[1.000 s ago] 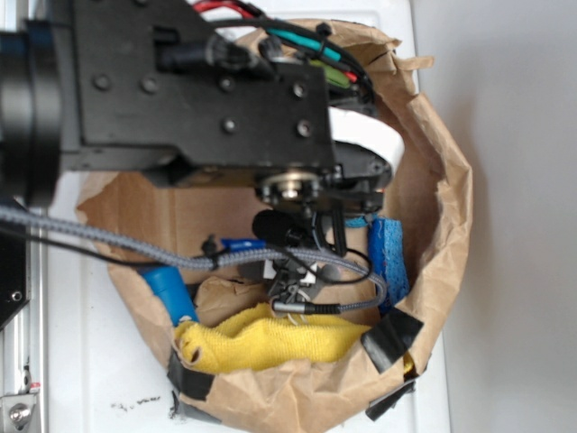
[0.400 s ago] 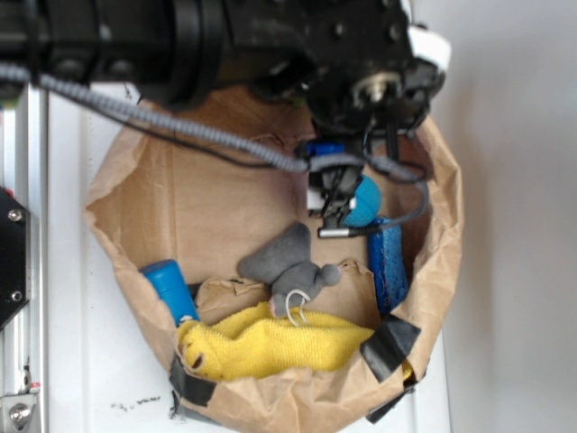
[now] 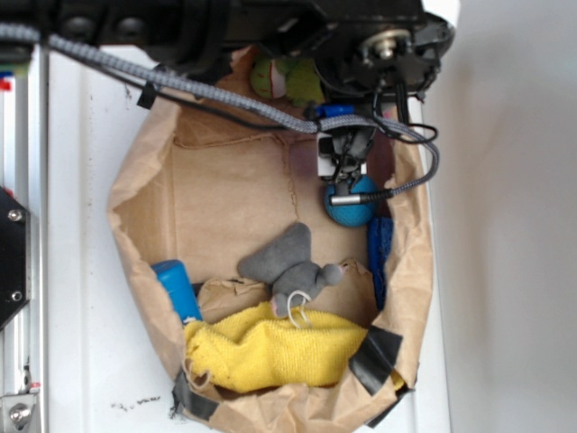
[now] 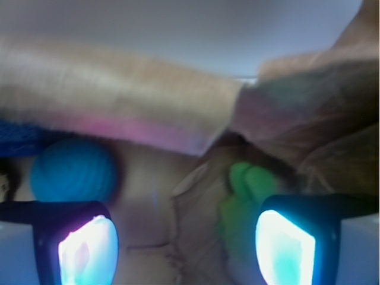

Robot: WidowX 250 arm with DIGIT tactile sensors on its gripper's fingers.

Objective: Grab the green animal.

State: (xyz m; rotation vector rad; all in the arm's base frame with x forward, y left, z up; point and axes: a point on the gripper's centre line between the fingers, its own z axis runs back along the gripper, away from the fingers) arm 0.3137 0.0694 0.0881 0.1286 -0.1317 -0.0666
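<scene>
Gripper (image 4: pixel 187 249) is held spread and empty, green animal (image 4: pixel 240 205) seen just inside the right finger (image 4: pixel 285 246), low and right of centre.

The exterior camera looks straight down into the brown paper bag (image 3: pixel 225 180) from above. The wrist camera looks out close between the fingers (image 4: pixel 88 246). Both show the blue ball (image 3: pixel 352 209) beside the gripper (image 4: pixel 187 243).
</scene>
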